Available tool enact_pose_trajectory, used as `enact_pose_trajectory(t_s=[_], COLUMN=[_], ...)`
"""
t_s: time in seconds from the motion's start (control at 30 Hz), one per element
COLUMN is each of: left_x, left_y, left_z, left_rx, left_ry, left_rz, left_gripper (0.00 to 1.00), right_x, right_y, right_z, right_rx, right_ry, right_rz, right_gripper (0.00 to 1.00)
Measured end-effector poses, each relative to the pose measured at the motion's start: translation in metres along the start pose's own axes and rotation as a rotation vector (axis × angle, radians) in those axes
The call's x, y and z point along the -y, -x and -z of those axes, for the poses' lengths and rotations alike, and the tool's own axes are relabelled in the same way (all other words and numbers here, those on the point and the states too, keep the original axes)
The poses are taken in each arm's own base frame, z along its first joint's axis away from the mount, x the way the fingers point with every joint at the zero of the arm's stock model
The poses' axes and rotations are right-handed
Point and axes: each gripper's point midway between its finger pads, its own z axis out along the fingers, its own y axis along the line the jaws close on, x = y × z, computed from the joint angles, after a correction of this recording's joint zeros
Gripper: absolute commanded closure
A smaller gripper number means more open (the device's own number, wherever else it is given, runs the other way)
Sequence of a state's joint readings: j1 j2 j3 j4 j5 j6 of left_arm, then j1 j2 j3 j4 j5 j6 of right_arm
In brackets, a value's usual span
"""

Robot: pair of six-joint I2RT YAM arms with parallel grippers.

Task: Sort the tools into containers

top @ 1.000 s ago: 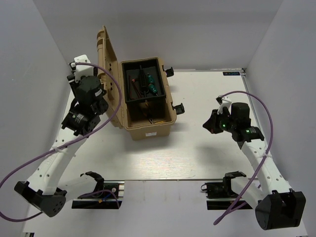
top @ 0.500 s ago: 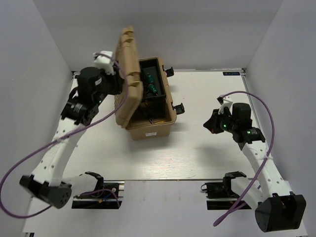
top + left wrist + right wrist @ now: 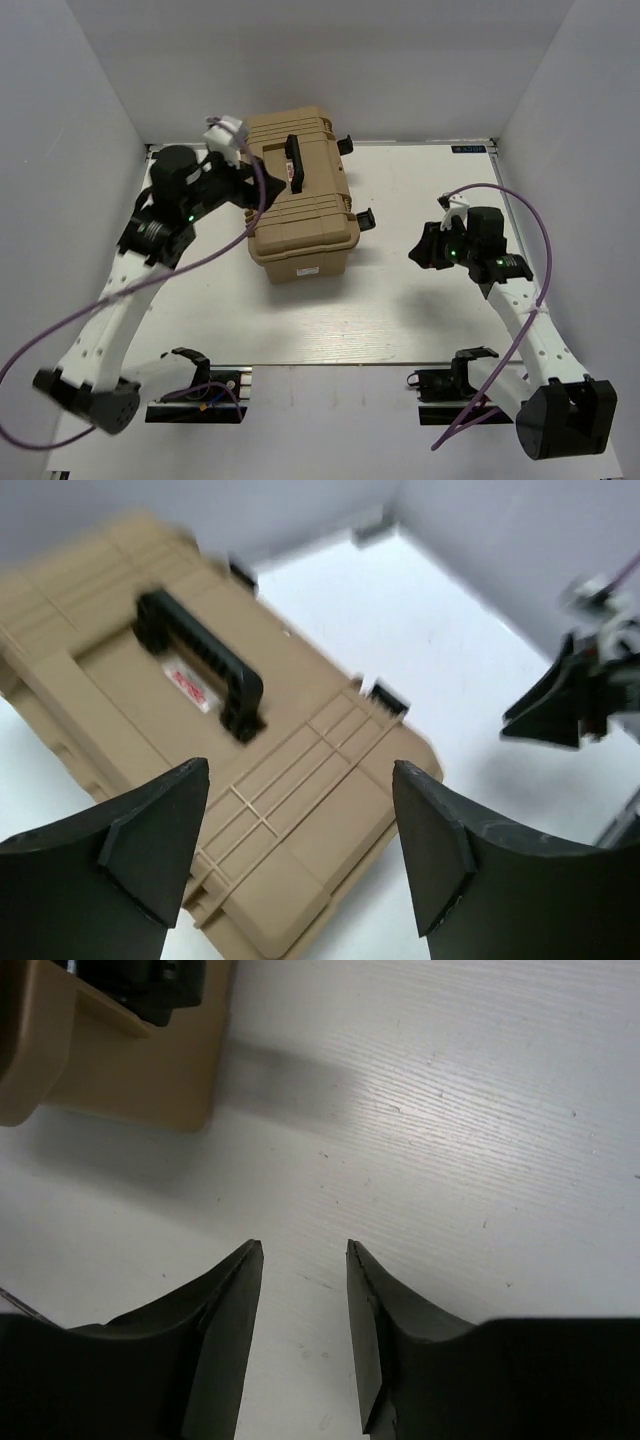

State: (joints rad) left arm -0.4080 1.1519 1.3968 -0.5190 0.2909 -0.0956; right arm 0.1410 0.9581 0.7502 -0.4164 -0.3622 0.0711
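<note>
Left gripper (image 3: 300, 770) spread wide, holding nothing, closed toolbox (image 3: 300, 215) just below it, right gripper (image 3: 300, 1247) partly parted, holding nothing, over table (image 3: 450, 1110), toolbox corner ahead-left, apart, handle (image 3: 200, 660) and red label (image 3: 188, 687) clear in left wrist view

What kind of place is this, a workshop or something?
Most likely a robotics lab test booth, not a workshop: a white table boxed in by plain white walls, a left arm and a right arm bolted at its near edge, and one closed tan toolbox.
</note>
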Motion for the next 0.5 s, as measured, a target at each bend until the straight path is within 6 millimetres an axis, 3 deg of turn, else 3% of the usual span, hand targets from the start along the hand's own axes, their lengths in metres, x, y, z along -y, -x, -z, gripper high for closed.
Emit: enact_pose_trajectory(t_s=[0.07, 0.13, 0.23, 0.37, 0.5], left_x=[0.009, 0.014, 0.014, 0.008, 0.008], left_y=[0.023, 0.025, 0.006, -0.03, -0.04], left_z=[0.029, 0.055, 0.08, 0.091, 0.103], left_rx=[0.112, 0.185, 0.226, 0.19, 0.191], left_ry=[0.005, 0.016, 0.047, 0.085, 0.099], left_rz=[-0.03, -0.048, -0.047, -0.018, 0.001], left_gripper=[0.12, 0.12, 0.12, 0.12, 0.11], right_x=[0.003, 0.004, -0.001, -0.009, -0.021], right_y=[-0.004, -0.005, -0.001, 0.009, -0.003], right_z=[-0.005, -0.01, -0.027, -0.066, -0.103], right_rx=[-0.023, -0.047, -0.105, -0.186, -0.26], right_ry=[-0.006, 0.004, 0.05, 0.087, 0.12], right_rz=[-0.007, -0.009, -0.023, -0.022, -0.071], right_gripper=[0.54, 0.66, 0.84, 0.95, 1.0])
